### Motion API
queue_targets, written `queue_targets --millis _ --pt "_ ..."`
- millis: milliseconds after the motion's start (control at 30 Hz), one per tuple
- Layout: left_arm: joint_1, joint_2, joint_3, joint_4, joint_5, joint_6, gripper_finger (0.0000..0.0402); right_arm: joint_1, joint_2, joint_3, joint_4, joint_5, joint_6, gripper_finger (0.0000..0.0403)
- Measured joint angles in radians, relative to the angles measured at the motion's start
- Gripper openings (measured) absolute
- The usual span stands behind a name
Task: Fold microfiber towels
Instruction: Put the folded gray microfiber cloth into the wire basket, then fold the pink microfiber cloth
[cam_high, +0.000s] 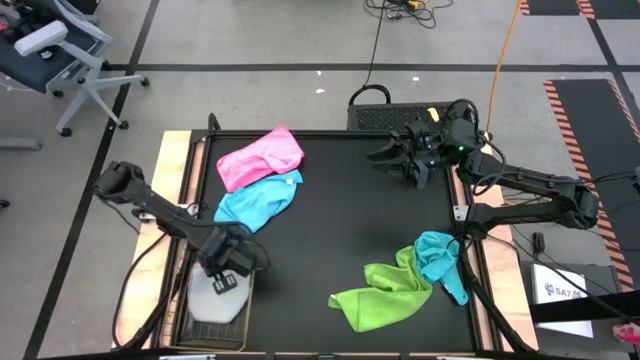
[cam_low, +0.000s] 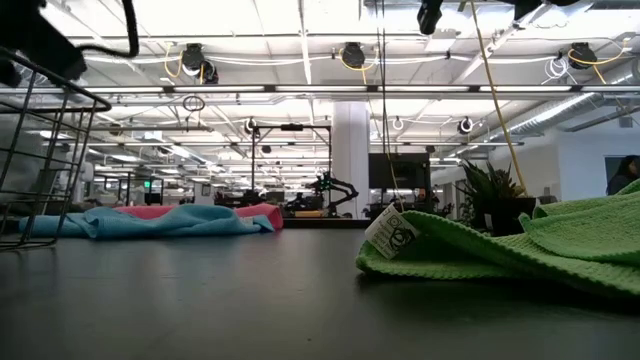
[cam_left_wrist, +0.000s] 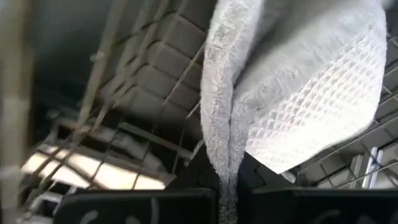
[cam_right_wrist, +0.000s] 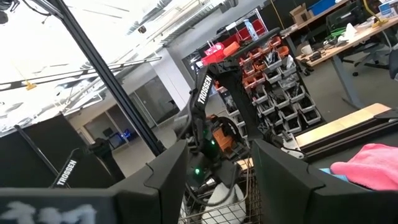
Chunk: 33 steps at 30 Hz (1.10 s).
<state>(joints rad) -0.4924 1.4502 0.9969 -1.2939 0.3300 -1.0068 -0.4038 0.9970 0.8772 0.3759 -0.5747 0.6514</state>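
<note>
I've got the left gripper (cam_high: 222, 283) clamped on the pale grey-white towel (cam_left_wrist: 298, 93) over the wire basket (cam_high: 243, 312), lower left. Right gripper (cam_high: 395, 158) waits upper right, fingers apart.

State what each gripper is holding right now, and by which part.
The left gripper is shut on the pale grey-white towel, pinching a bunched fold of it over the wire mesh basket. The right gripper is open at the table's far edge, holding nothing.
</note>
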Motion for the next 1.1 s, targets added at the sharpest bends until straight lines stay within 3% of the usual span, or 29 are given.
queue_targets --millis 100,433,600,733,967,1100 --pt "0.003 0.0 -0.037 0.017 -0.004 -0.028 0.001 0.0 0.0 0.0 0.0 0.0 0.001 0.0171" --pt "0.011 0.0 -0.058 -0.022 -0.094 -0.053 0.0082 0.0 0.0 0.0 0.0 0.0 0.018 0.0171" --pt "0.012 0.0 -0.049 -0.053 -0.069 -0.063 0.0119 0.0 0.0 0.0 0.0 0.0 0.018 0.0171" --pt "0.012 0.001 0.023 -0.128 -0.065 -0.114 0.0148 0.0 0.0 0.0 0.0 0.0 0.018 0.0171" --pt "-0.011 0.001 0.277 -0.272 -0.218 -0.253 0.018 0.0 0.0 0.0 0.0 -0.001 0.018 0.0171" --pt "-0.046 0.0 0.349 -0.27 -0.251 -0.315 0.0181 0.0 0.0 0.0 -0.001 -0.004 0.018 0.0171"
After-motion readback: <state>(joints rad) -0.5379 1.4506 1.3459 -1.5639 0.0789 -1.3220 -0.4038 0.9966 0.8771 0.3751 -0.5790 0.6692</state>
